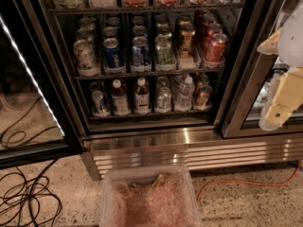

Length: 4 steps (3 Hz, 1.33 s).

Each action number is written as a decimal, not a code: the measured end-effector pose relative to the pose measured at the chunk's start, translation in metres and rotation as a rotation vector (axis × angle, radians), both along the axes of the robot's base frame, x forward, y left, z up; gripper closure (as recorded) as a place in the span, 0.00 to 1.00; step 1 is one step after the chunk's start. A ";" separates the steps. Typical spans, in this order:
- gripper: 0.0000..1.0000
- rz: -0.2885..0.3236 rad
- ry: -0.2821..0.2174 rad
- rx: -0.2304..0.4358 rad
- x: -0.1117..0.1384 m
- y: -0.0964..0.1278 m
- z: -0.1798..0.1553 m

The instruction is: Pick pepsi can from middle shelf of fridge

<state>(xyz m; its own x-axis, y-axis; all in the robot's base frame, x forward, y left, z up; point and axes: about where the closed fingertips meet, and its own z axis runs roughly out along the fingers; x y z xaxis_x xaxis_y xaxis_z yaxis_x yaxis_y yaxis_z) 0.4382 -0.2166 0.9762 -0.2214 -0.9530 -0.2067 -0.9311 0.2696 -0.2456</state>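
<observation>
on the middle shelf (142, 73) of the fridge (189, 151), the pepsi can (140, 51) stands upright in the front row, about in the centre of the open section. left of it, just beside, stands a darker blue can (113, 54) with yellowish marks. on its right is a green-silver can (164, 50), and further right a red can (216, 47). more cans stand in rows behind them.

the gripper (277, 109) is at the right edge of the view - a cream-coloured piece that hangs tilted in front of the right glass door (258, 86), outside the open section. whether the jaws are open or closed i cannot tell. nothing is seen held in it. the pepsi can is well apart from the gripper, far to its left and somewhat higher, with the green-silver can, the red can and the black door frame between them.

below the middle shelf is a lower shelf with small bottles (141, 96). on the floor before the fridge lies a clear plastic bin (149, 198) - beside it black cables (28, 197) on the left and an orange cable (246, 182) on the right.
</observation>
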 end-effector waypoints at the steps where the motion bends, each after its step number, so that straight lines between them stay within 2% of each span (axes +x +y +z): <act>1: 0.00 0.000 0.000 0.000 0.000 0.000 0.000; 2: 0.00 -0.008 -0.001 -0.037 0.002 0.001 0.001; 3: 0.00 0.058 -0.065 -0.024 -0.001 0.009 0.003; 4: 0.00 0.125 -0.174 0.082 0.011 -0.006 0.002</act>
